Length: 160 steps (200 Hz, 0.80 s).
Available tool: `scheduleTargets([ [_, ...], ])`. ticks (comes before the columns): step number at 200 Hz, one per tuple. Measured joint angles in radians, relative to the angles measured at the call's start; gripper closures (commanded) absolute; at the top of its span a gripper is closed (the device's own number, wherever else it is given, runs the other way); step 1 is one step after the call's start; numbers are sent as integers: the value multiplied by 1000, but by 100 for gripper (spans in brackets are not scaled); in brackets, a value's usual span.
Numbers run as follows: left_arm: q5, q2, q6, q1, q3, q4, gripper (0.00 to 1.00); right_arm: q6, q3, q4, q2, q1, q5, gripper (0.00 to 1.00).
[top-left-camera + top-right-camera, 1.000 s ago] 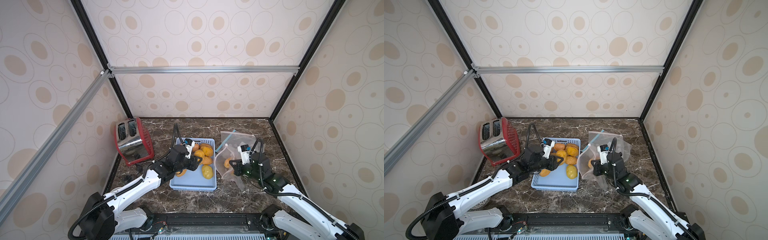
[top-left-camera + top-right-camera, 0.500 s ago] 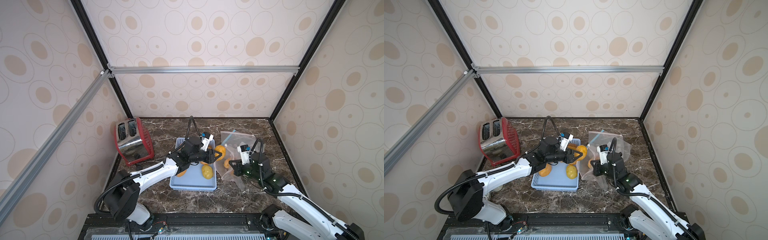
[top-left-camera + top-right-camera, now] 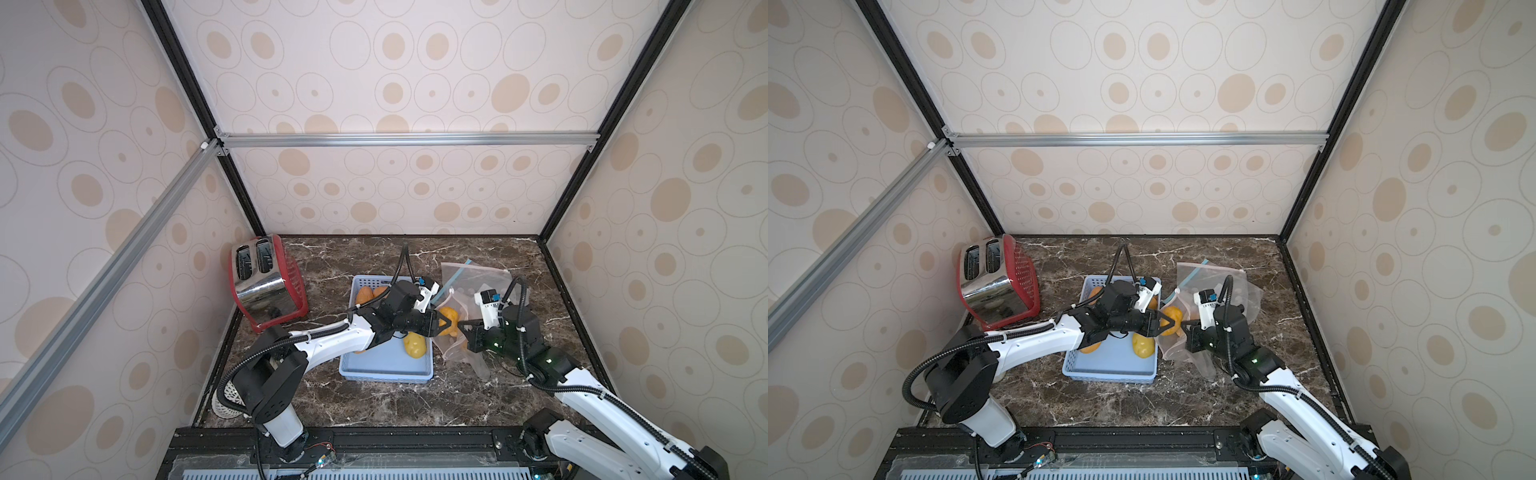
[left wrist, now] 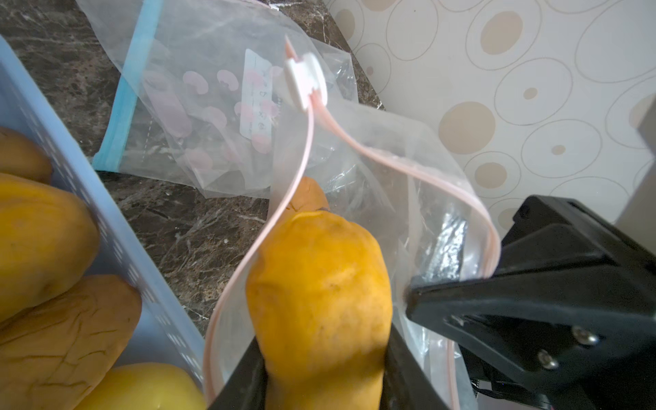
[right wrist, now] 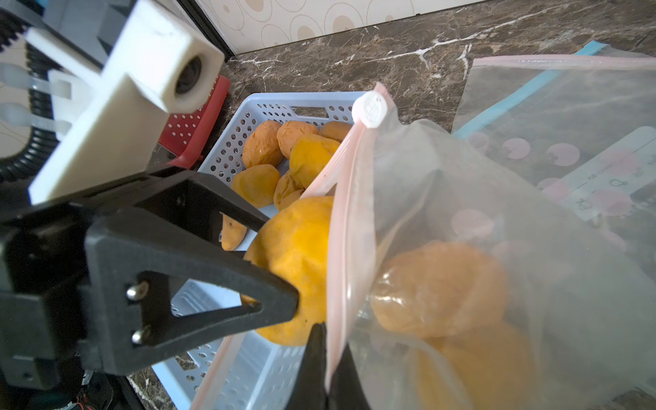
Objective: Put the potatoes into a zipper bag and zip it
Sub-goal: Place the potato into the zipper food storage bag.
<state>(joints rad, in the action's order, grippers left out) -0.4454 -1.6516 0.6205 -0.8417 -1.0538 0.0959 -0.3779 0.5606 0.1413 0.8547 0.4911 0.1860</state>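
Operator: Potato [image 3: 453,312] handling is looking simple from above. It is firm, rounded and fairly heavy, with wrinkled skin giving some grip, so squeezing across the short middle is suiting it. Where is it sitting?

Observer: In both top views the left gripper [image 3: 448,326] is holding it at the mouth of the bag [image 3: 446,351], just beside the basket [image 3: 386,376]. The left arm is stretching low across the basket with its wrist nearly level. The right gripper [image 3: 462,324] is facing it from the other side.

Operator: And the left wrist view?

Observer: The jaws are standing partly apart, clamping the potato [image 4: 319,284] by its sides while its nose is crossing the pink zip strip [image 4: 355,142]. The bag [image 4: 390,170] is looking thin, limp and slippery, so the stiffer rim is probably the best place to take it. The right gripper [image 4: 413,294] is pinching exactly there. The slider [image 4: 305,81] is sitting at the far end of the strip.

Operator: Right wrist view?

Observer: The right gripper [image 5: 321,369] is nipping the rim with its jaws closed on the film, propping the mouth up. At least two potatoes [image 5: 440,287] are already lying inside, and more are waiting in the basket [image 5: 301,95]. Their weight is likely dragging on that single pinch, so the film is at risk of slipping.
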Motion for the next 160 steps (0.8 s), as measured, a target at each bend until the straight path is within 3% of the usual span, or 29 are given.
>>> scheduleTargets([
  [99, -6, -6, -97, -37, -21, -144, 48, 0, 0, -1, 1, 0, 0, 100],
  [160, -90, -9, -143, -37, -45, -166, 32, 1, 0, -7, 8, 0, 1, 100],
])
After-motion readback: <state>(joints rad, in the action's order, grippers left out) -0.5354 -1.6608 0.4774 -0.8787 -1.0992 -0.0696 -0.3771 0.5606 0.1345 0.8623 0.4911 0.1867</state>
